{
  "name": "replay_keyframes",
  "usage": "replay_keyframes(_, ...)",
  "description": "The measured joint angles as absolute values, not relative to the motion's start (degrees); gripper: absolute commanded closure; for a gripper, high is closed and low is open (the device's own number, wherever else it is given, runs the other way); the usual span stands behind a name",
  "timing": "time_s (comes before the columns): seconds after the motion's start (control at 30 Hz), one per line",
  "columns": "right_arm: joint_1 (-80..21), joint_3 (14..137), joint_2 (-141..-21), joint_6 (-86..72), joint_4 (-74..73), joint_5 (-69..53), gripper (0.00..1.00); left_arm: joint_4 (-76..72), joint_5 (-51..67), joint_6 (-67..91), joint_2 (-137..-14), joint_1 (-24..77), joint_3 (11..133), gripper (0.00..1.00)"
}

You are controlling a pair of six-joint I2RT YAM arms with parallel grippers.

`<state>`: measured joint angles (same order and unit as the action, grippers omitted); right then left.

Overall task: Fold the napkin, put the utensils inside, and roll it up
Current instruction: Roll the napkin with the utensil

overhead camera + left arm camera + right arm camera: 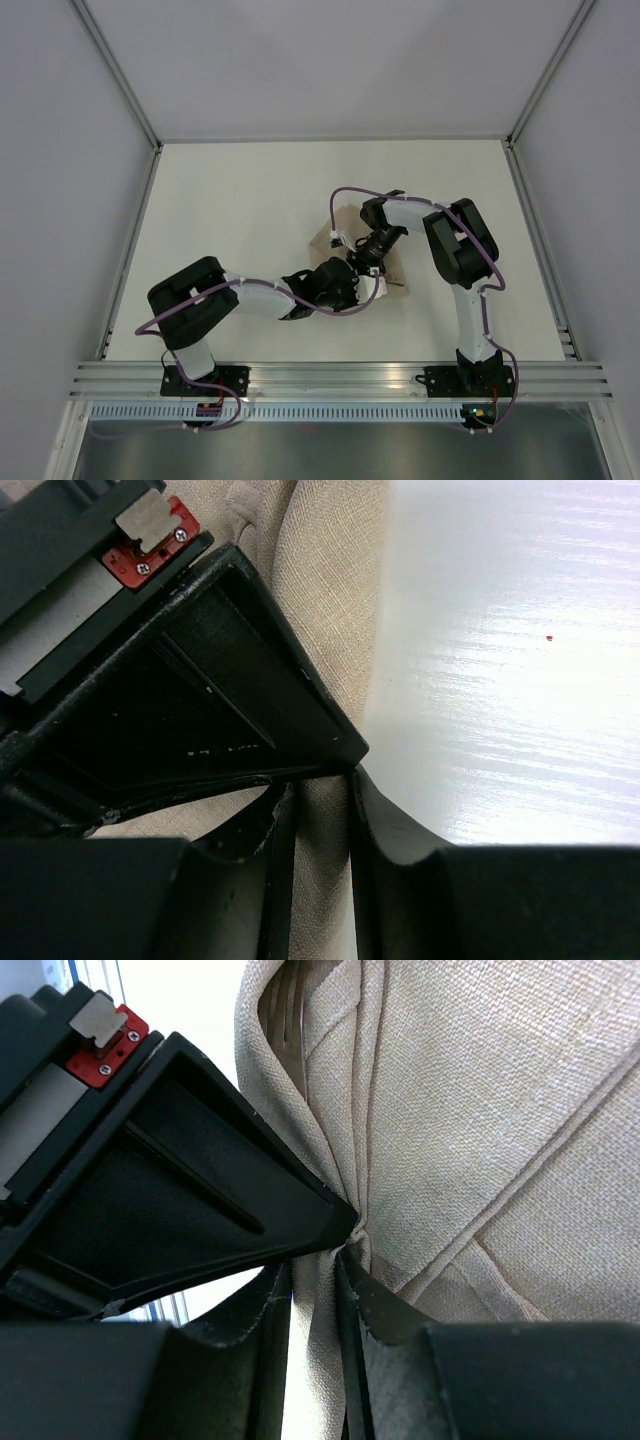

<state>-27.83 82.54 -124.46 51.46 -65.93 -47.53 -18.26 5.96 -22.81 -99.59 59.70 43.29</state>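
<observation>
Nearest the table's near edge, the left jaws are clamped on a lengthwise ridge of the napkin, with the cloth squeezed thin between the two black fingertips and bare glossy white table just to one side. The napkin lies bunched about the middle of the table, mostly hidden under both wrists in the overhead view, with only tan corners showing. It is a coarse, linen-like beige weave, soft and limp, layered in flat overlapping panels with stitched hems crossing diagonally. A little farther in, the right jaws pinch another narrow pleat of the same cloth. What look like the dull metal tines of the fork peep from a fold beyond them, while its handle is hidden. The risks are plain. The two grips sit close together on slack fabric, so uneven pulling could drag the folds open and spill the fork. A thin pinch may slip off the weave. On this smooth table the whole bundle could slide instead of rolling, and the roll would come out loose.
</observation>
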Motion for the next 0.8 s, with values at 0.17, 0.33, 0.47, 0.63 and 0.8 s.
replay_keyframes(0.17, -27.7, 82.3, -124.2, 50.6, -65.8, -47.8, 0.61, -17.5, 7.8, -22.0, -99.6, 58.9, 43.6, 0.98)
replay_keyframes(0.33, -27.4, 81.7, -123.3, 49.8, -65.7, -48.0, 0.51, -16.0, 10.1, -21.4, -99.6, 58.2, 44.3, 0.98)
replay_keyframes(0.47, -26.9, 81.0, -122.2, 49.7, -65.8, -48.0, 0.48, -15.4, 12.0, -20.3, -99.8, 57.2, 44.8, 0.98)
replay_keyframes(0.63, -26.3, 80.5, -121.5, 49.6, -65.3, -48.0, 0.47, -15.0, 14.5, -18.7, -100.0, 55.9, 45.3, 0.98)
replay_keyframes(0.8, -23.6, 79.9, -119.5, 49.0, -63.4, -47.2, 0.45, -13.4, 17.7, -17.5, -100.5, 54.5, 46.5, 0.98)
